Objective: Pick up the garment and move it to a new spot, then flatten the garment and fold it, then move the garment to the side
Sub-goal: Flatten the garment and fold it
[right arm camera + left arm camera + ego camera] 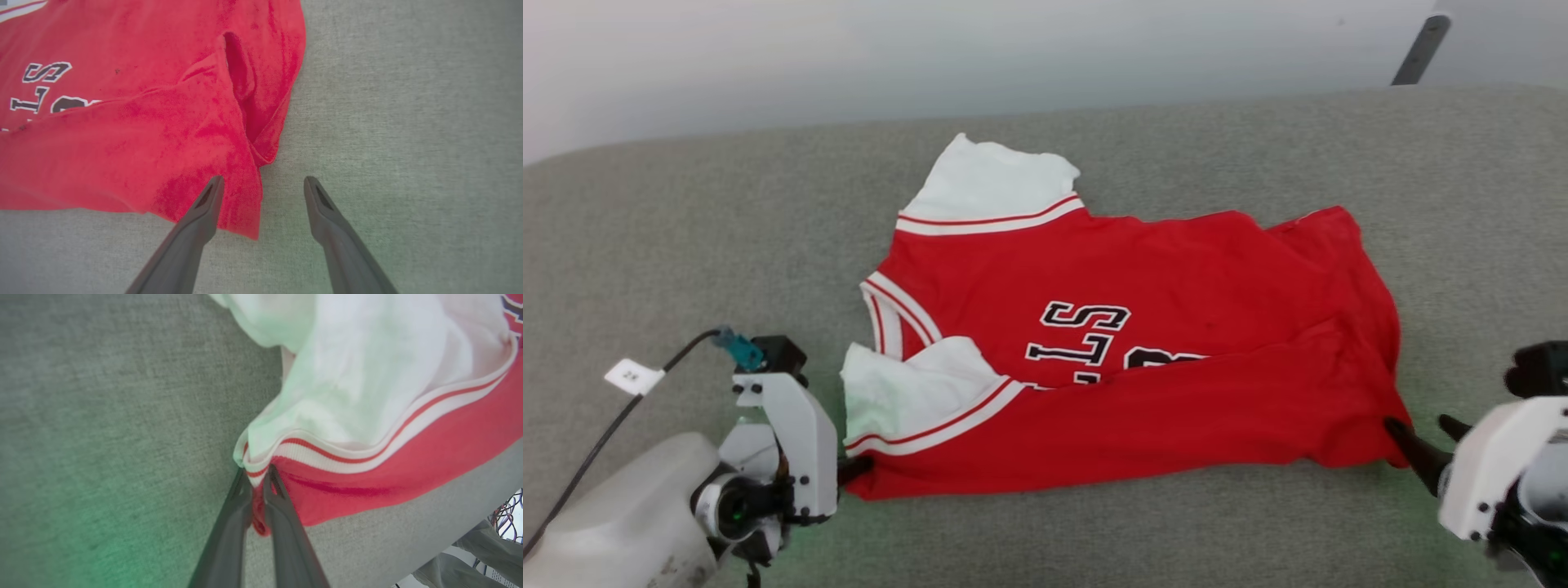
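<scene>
Garment (1143, 367) lies spread on the grey upholstered surface (686, 245), front up, collar end toward the robot's left and hem end toward its right. Bare grey cloth shows on every side of the garment. The garment's near long edge is turned over onto the chest and covers the lower half of the black lettering (1086, 327); reads as a first lengthwise fold already laid. Left gripper (858, 467) sits at the garment's near collar-end corner, just below the tucked-in white sleeve (907, 396). The left wrist view shows its fingers pinched together on a nub of red cloth beside the striped trim (347, 455), so it grips the garment. Right gripper (263, 179) sits at the garment's near hem-end corner, jaws spread wide and holding nothing. One finger is over the red corner, the other over bare surface just beside the garment; cannot tell whether either tip presses the cloth. Judgement: the two ends of one edge are being taken so that edge can rise level and carry across without sagging or twisting. The right must close first, or a left-only pull would likely drag the garment and skew the fold. The left's pinch looks shallow and the cloth thin, so slip is possible.
</scene>
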